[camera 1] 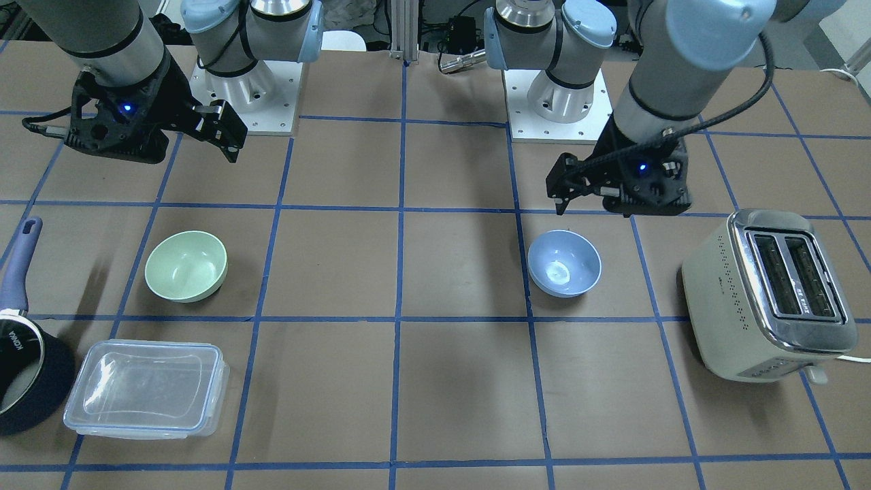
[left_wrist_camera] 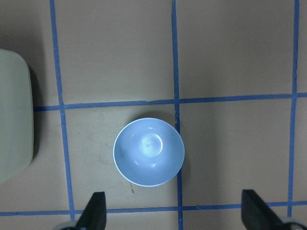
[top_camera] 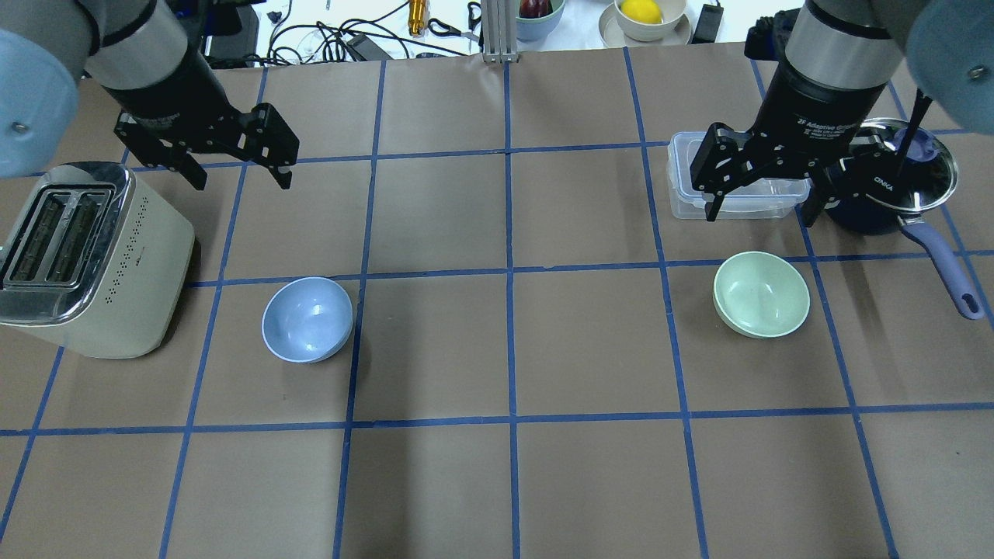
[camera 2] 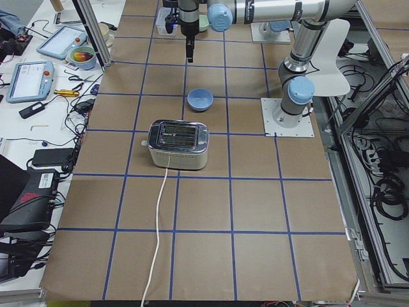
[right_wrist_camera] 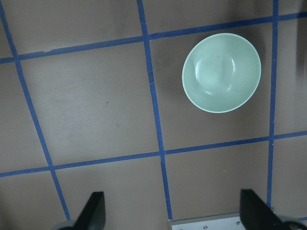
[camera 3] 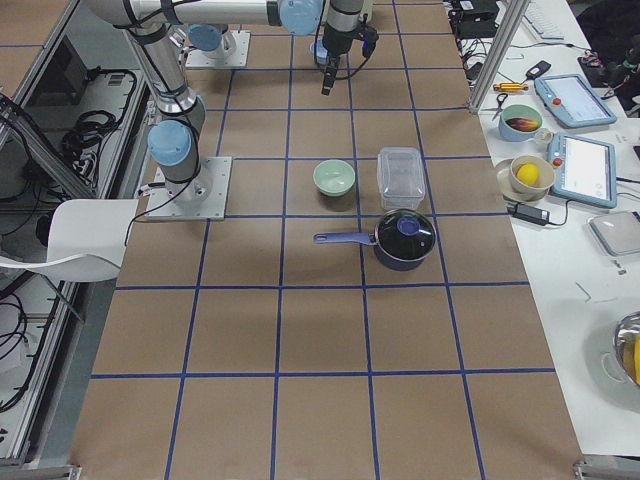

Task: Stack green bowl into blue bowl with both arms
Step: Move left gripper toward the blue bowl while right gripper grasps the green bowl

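Observation:
The green bowl [camera 1: 186,265] stands upright and empty on the table; it also shows in the overhead view [top_camera: 762,294] and in the right wrist view [right_wrist_camera: 221,72]. The blue bowl [camera 1: 564,263] stands upright and empty some way across the table from it [top_camera: 307,319], and sits centred in the left wrist view [left_wrist_camera: 149,152]. My left gripper [top_camera: 241,180] is open and empty, raised above the table beyond the blue bowl. My right gripper [top_camera: 759,217] is open and empty, raised beyond the green bowl, off to one side of it.
A cream toaster [top_camera: 78,256] stands close beside the blue bowl, on the table's left side. A clear lidded container [top_camera: 683,178] and a dark blue saucepan [top_camera: 893,186] with a long handle stand just beyond the green bowl. Blue tape lines grid the brown table.

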### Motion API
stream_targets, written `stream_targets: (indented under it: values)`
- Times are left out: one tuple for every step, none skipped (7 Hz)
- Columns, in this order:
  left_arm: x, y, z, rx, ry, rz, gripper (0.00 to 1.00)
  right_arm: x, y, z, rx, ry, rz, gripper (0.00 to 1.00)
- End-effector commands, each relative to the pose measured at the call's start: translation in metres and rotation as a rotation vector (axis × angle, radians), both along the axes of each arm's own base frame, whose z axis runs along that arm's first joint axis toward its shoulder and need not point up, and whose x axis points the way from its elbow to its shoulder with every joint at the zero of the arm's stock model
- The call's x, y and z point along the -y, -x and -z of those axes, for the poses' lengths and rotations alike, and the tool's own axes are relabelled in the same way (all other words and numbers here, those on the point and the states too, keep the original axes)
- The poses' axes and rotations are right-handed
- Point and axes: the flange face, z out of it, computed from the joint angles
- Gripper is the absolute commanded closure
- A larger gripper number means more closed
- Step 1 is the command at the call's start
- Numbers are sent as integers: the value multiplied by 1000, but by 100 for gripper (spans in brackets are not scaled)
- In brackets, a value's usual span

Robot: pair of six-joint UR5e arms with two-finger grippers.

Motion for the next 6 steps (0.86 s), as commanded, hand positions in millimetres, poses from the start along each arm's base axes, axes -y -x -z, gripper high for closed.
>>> stream_targets:
  values:
    - [-27, 30, 107, 0, 9, 55, 0, 25, 22, 13, 6, 52, -55, 0]
    - [-39, 33, 142, -1, -34, 62, 0, 31, 47, 24, 20, 43, -74, 0]
    - [-48, 33, 171, 2, -69, 64, 0, 42, 86, 43, 28, 53, -98, 0]
    - [-52, 33, 194, 7, -75, 65, 0, 45, 138, 73, 47, 65, -151, 0]
    - [-52, 33, 208, 7, -101, 66, 2, 36, 187, 115, 65, 91, -192, 0]
    - [-50, 38, 216, 9, -100, 77, 24, 29, 211, 155, 52, 133, -222, 0]
